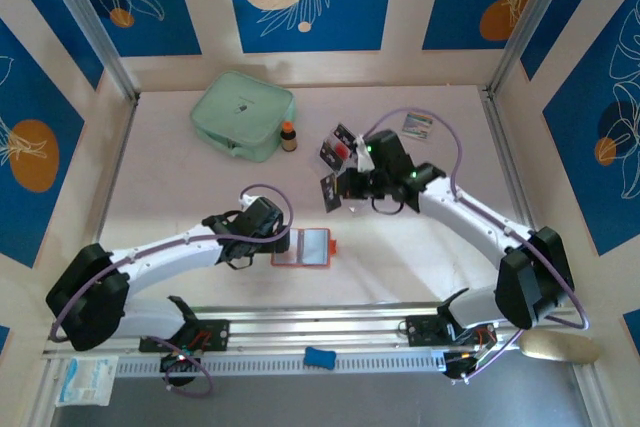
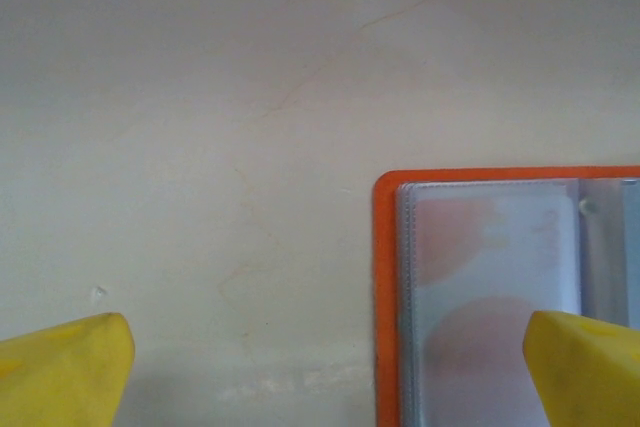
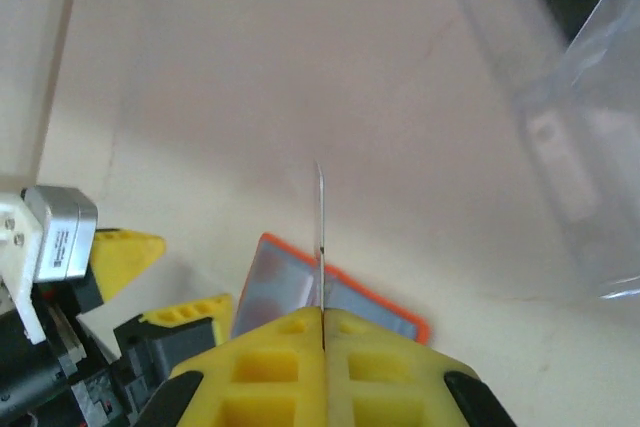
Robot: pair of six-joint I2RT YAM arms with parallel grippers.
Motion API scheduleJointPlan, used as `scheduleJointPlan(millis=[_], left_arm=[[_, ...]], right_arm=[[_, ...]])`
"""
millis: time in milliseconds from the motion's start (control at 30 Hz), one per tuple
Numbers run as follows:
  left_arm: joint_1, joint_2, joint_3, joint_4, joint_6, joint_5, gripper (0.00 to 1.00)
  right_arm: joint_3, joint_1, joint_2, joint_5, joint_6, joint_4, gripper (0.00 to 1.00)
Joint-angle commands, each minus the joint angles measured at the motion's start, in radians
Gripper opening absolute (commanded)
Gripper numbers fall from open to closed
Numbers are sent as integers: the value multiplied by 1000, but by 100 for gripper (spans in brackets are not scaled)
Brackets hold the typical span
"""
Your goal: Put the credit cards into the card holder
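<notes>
The card holder point(image 1: 303, 247) lies open on the table, with an orange rim and a grey plastic inside. My right gripper point(image 3: 322, 319) is shut on one credit card point(image 3: 320, 232), held edge-on above the holder point(image 3: 285, 287). From above, that black card point(image 1: 329, 192) hangs at the right gripper point(image 1: 346, 189), up and to the right of the holder. More credit cards point(image 1: 340, 145), black with a red mark, lie behind it. My left gripper point(image 2: 330, 377) is open, its yellow fingertips point(image 2: 70, 367) straddling the holder's left edge point(image 2: 384, 297) just above the table.
A mint-green zip pouch point(image 1: 243, 114) sits at the back left with a small brown bottle point(image 1: 289, 136) beside it. A multicoloured packet point(image 1: 418, 125) lies at the back right. A clear plastic sleeve point(image 3: 560, 107) lies near the right arm. Walls close in the table's sides.
</notes>
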Motion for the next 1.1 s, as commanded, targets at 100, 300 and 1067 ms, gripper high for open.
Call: scheduleJointPlan(millis=[100, 300, 1067], left_arm=[[11, 45, 16, -30, 31, 2, 100], [12, 44, -6, -32, 25, -11, 100], [11, 54, -77, -25, -10, -20, 100]], right_arm=[[-238, 153, -60, 83, 293, 432, 0], [-333, 273, -28, 256, 390, 539, 0], [-394, 332, 101, 364, 490, 704, 0]])
